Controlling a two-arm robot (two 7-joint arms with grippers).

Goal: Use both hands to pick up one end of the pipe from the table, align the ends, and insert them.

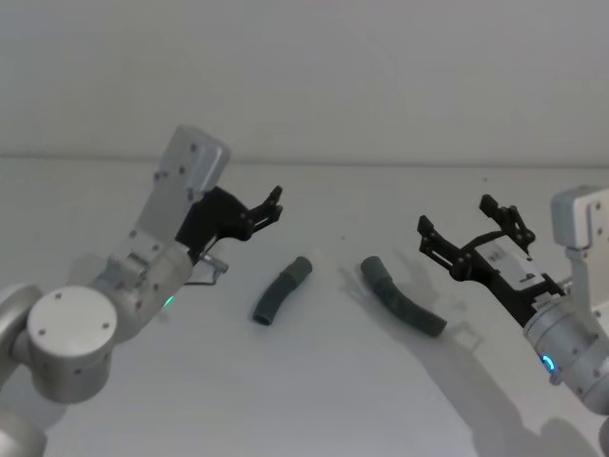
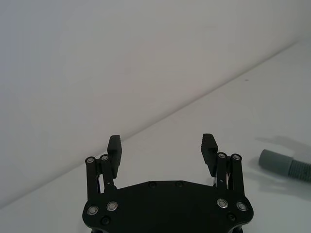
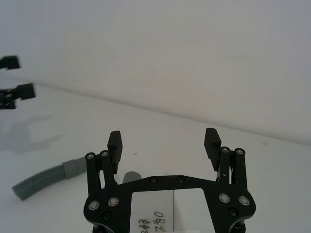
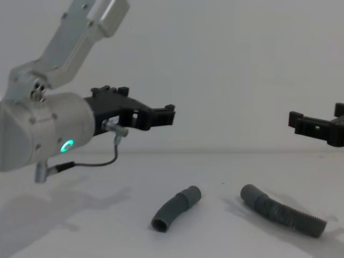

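Two dark grey pipe pieces lie apart on the white table (image 1: 304, 400). The short curved piece (image 1: 281, 290) (image 4: 174, 208) is on the left and the longer ribbed piece (image 1: 402, 297) (image 4: 282, 210) on the right. Their cuff ends point toward each other with a gap between them. My left gripper (image 1: 271, 208) (image 4: 161, 115) hovers open above the table, up and left of the short piece. My right gripper (image 1: 455, 217) (image 4: 309, 123) hovers open to the right of the longer piece. The left wrist view has the open left gripper (image 2: 162, 143) and a grey cuff (image 2: 279, 164) farther off. Past the open right gripper (image 3: 164, 138) lies the short piece (image 3: 43, 177).
A pale wall (image 1: 304, 76) rises behind the table's far edge. The left arm's casing (image 4: 37, 134) with its green ring light stands large at the left. Arm shadows fall on the table around the hoses.
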